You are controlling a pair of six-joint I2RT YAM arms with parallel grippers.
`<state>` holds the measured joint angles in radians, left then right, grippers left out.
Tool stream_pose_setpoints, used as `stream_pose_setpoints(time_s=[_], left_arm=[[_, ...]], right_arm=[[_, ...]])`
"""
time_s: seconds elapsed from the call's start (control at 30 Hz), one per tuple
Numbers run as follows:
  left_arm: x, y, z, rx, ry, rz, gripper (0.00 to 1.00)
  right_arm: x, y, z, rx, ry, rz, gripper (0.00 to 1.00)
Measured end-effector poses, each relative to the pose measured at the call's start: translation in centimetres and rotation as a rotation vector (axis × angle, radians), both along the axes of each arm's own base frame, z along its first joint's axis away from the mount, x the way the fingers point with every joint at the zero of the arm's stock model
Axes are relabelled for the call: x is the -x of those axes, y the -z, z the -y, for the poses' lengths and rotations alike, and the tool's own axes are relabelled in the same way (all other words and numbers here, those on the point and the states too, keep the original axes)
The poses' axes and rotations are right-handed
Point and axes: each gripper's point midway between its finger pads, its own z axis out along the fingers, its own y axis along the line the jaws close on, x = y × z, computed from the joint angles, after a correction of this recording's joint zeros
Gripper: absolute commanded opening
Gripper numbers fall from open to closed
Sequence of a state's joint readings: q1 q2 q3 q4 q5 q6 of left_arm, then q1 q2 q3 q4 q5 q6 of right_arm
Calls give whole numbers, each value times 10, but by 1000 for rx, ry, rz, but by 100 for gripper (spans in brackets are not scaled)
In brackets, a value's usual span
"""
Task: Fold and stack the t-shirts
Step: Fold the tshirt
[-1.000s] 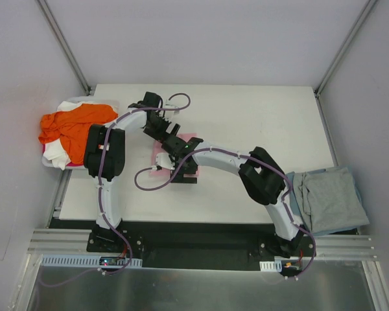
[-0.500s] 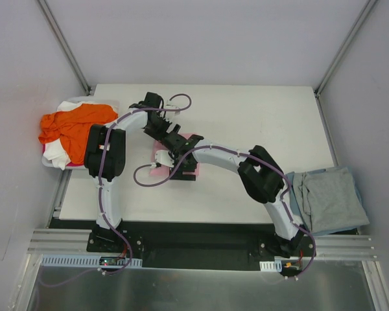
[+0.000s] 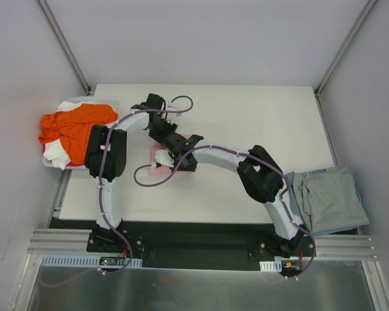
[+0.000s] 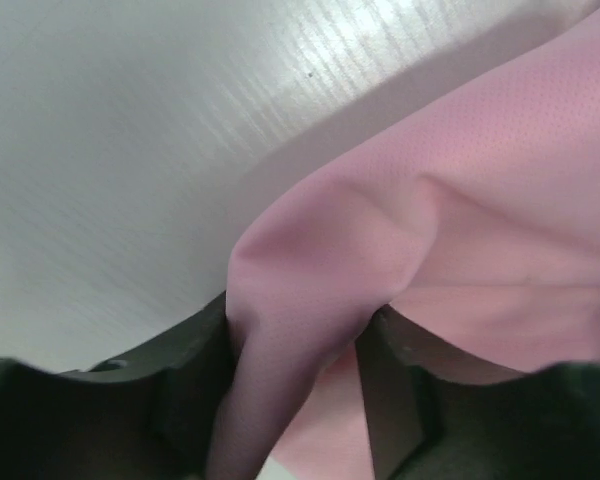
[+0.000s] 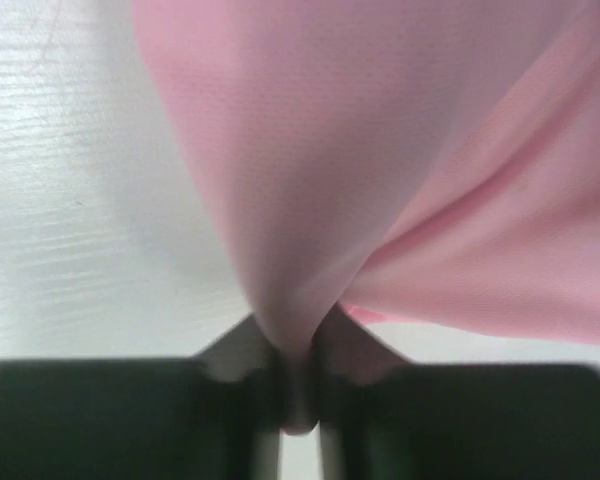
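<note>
A light pink t-shirt (image 3: 157,156), folded small, lies at the middle of the white table (image 3: 259,116), mostly hidden under both wrists. My left gripper (image 3: 171,140) comes down on its far side. In the left wrist view a raised fold of the pink t-shirt (image 4: 480,200) fills the gap of the left gripper (image 4: 295,345) and touches both fingers. My right gripper (image 3: 176,162) sits at the shirt's near side. Seen from the right wrist, the right gripper (image 5: 298,350) pinches a thin ridge of the pink t-shirt (image 5: 380,150) tightly.
An orange t-shirt (image 3: 74,123) is heaped over a white one (image 3: 58,155) at the table's left edge. A grey-blue t-shirt (image 3: 330,197) lies folded off the table's right edge. Metal frame posts stand at both back corners.
Both grippers were open a second ago; the right has closed on the pink t-shirt, and the left is still closing. The two wrists have barely moved over it.
</note>
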<state>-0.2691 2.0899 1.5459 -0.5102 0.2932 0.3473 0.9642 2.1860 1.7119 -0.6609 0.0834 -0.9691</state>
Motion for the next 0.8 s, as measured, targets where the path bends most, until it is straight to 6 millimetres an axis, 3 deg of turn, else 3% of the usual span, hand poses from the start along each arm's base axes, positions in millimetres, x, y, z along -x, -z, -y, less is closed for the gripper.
stream_pose_setpoints(time_s=[0.07, 0.1, 0.53, 0.8], left_arm=[[1, 1, 0, -4, -2, -2, 22], [3, 1, 2, -4, 0, -7, 0], [9, -3, 10, -16, 20, -3, 0], [16, -5, 22, -23, 43, -9, 0]], right_arm=[[-1, 0, -1, -3, 4, 6, 1], [-2, -1, -1, -3, 5, 8, 1], [-5, -1, 10, 15, 32, 61, 1], [-5, -23, 28, 44, 65, 103, 1]])
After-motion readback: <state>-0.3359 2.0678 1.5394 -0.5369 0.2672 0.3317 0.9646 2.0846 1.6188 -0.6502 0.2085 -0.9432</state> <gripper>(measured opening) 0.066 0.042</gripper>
